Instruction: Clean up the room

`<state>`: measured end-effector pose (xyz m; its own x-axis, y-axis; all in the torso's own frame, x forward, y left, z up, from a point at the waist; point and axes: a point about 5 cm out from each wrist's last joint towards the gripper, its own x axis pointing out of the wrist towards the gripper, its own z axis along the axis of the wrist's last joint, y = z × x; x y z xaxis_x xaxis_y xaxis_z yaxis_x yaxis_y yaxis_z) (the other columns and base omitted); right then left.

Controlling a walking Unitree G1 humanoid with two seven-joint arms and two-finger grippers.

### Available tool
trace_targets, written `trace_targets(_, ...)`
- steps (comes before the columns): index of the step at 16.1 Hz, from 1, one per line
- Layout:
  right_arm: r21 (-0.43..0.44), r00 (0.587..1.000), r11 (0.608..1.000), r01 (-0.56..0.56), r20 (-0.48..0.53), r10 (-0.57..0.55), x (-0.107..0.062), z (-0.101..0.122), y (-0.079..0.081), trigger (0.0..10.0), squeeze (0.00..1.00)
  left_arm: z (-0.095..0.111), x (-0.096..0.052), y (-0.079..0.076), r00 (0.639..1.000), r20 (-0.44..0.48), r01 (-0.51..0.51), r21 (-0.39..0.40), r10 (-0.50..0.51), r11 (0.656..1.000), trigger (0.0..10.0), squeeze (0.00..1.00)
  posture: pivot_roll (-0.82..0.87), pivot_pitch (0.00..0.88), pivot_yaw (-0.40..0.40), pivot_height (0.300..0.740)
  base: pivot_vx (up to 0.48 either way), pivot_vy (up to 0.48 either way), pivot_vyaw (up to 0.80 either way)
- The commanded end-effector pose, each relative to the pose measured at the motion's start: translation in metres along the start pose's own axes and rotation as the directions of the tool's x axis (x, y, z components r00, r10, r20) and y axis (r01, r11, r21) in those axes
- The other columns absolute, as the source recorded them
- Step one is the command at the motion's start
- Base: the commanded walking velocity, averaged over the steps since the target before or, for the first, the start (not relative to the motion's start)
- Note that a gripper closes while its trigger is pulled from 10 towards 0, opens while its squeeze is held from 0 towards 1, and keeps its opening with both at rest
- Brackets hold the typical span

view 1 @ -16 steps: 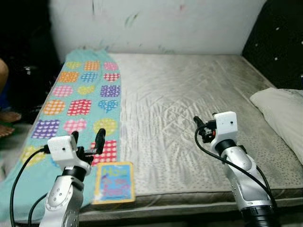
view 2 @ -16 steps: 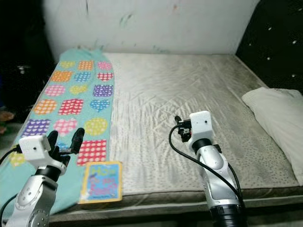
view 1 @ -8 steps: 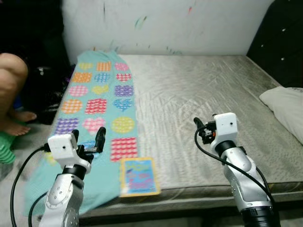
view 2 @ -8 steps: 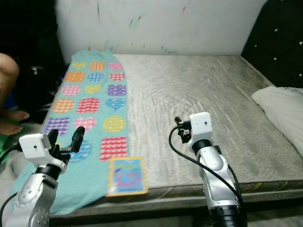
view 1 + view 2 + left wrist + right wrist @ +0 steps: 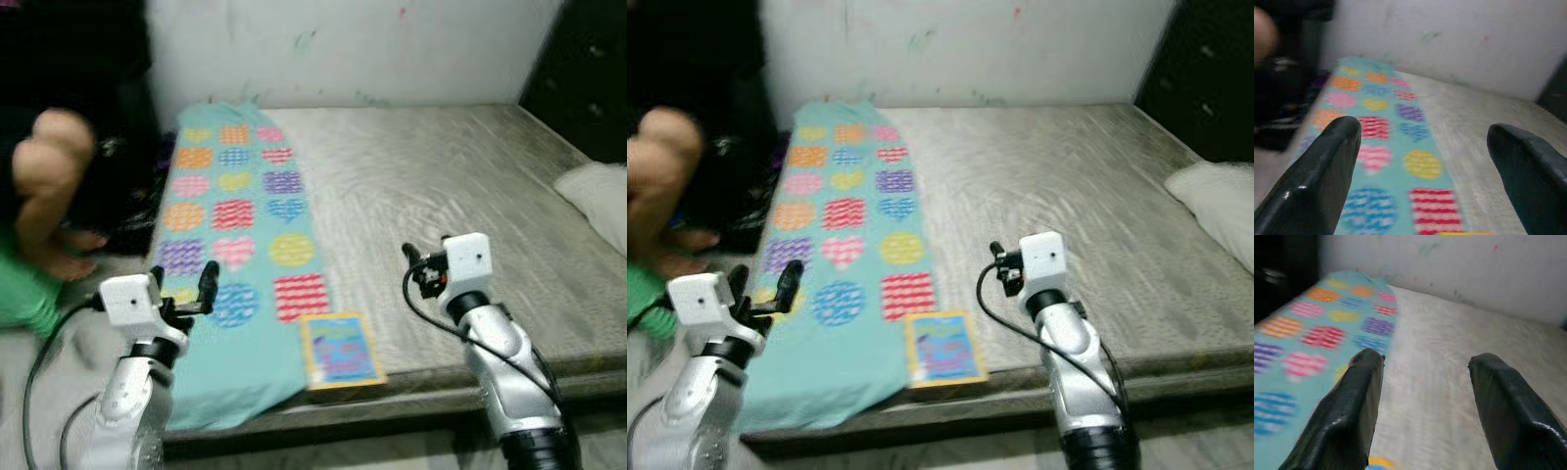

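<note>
Grey and rumpled, the bed (image 5: 441, 186) fills the room, with a teal patterned blanket (image 5: 240, 211) spread along its edge, beside a person's bent leg (image 5: 49, 186). Just beside the blanket, a colourful book (image 5: 341, 350) lies on the bed's near edge, probably next to tidy. Both the left claw (image 5: 186, 291) and right claw (image 5: 419, 270) hover spread wide and holding nothing, likely ready to reach.

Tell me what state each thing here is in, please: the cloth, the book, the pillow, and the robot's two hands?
Patterned cloth: spread flat along the bed's left side, near end hanging over the edge.
Book: closed, lying flat at the mattress edge.
Pillow: lying on the bed's right side.
Left gripper: fingers open, holding nothing.
Right gripper: fingers open, holding nothing.
</note>
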<state>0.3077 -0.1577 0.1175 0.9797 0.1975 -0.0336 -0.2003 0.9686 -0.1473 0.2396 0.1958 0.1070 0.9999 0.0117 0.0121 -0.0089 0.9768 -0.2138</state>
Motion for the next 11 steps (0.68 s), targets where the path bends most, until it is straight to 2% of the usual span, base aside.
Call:
trace_targets(1,-0.016,1.000,1.000,-0.004,0.028,0.005,0.001,0.007,-0.002,10.0,0.00,0.003,0.003,0.000,1.000,0.012,-0.009,0.012,0.008,1.000,10.0,0.00,-0.04,0.022,-0.039,0.740,0.000,0.000,0.00)
trace_targets(11,-0.012,0.995,1.000,-0.001,0.099,0.002,0.020,0.027,0.000,10.0,0.00,0.026,0.026,-0.010,0.995,0.093,-0.023,0.024,0.020,0.999,10.0,0.00,-0.03,0.000,-0.031,0.740,0.000,0.000,0.00)
